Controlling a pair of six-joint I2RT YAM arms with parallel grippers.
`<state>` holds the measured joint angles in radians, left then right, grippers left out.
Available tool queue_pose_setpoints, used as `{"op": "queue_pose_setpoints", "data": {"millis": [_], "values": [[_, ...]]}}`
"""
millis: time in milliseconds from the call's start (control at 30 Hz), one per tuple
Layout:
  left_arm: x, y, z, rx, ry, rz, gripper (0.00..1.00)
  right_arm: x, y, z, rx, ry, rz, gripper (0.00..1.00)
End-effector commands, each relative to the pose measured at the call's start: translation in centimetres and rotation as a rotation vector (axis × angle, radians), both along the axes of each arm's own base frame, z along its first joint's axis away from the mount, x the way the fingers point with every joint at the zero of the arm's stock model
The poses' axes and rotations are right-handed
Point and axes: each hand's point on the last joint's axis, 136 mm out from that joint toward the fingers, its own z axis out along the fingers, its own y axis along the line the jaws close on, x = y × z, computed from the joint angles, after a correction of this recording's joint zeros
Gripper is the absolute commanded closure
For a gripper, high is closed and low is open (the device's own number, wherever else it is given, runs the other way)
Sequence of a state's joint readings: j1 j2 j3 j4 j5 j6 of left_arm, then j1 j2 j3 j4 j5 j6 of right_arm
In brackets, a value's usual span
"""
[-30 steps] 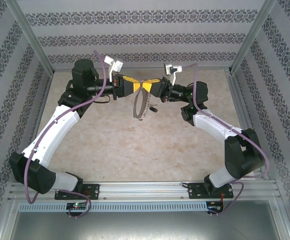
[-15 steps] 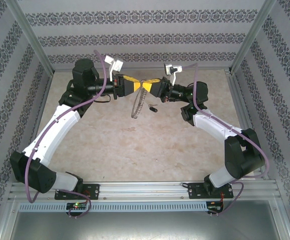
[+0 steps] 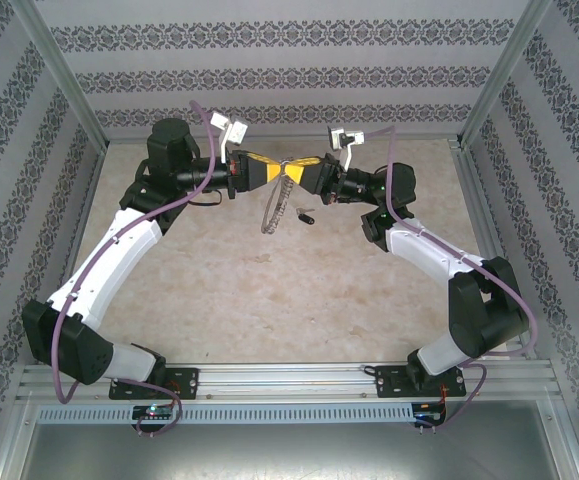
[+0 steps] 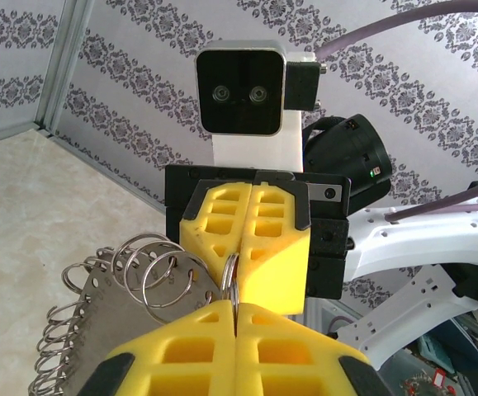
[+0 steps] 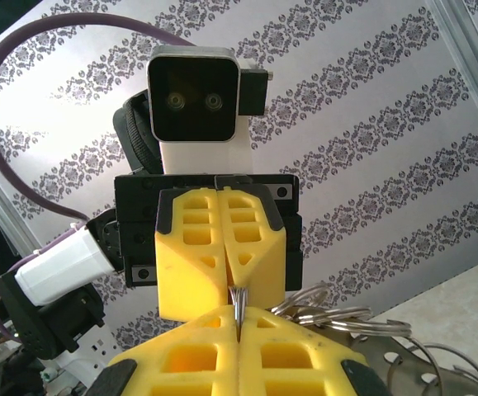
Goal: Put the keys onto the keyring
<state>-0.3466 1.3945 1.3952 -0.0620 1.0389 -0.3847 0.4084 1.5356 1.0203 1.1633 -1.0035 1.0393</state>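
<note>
Locate the left tool at the top of the keyring: pressed together, pinching the thin wire of the rim. Locate the right tool tip to tip against it at the same top point: likewise pressed together on that wire. In the left wrist view, note the wire leaving the seam of the near yellow fingers and entering the seam of the facing pair. Below the pinch, find the keyring hanging nearly edge-on as seen from above, long axis running downward, lower end leaning toward the left arm's side; contact with the surface cannot be told. Note the small rings fringing the rim. Find the keys lying on the surface just beside the keyring's lower end, on the right arm's side, apart from it; heading too small to tell.
</note>
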Motion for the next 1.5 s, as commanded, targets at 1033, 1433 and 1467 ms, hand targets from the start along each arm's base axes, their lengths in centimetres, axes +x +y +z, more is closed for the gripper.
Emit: {"op": "queue_pose_setpoints", "data": {"millis": [1033,1433,1467], "values": [[-0.4,-1.3,-0.1,0.017,-0.067,-0.015,1.0,1.3,-1.3,1.5,0.052,-0.039,-0.075,0.8],[-1.0,-0.9,-0.2,0.053,-0.129,-0.01,1.0,3.0,-5.0,2.0,0.104,0.068,-0.178,0.6],[-1.0,-0.8,-0.2,0.06,-0.136,-0.006,1.0,2.7,-4.8,2.1,0.1,0.067,-0.165,0.6]]}}
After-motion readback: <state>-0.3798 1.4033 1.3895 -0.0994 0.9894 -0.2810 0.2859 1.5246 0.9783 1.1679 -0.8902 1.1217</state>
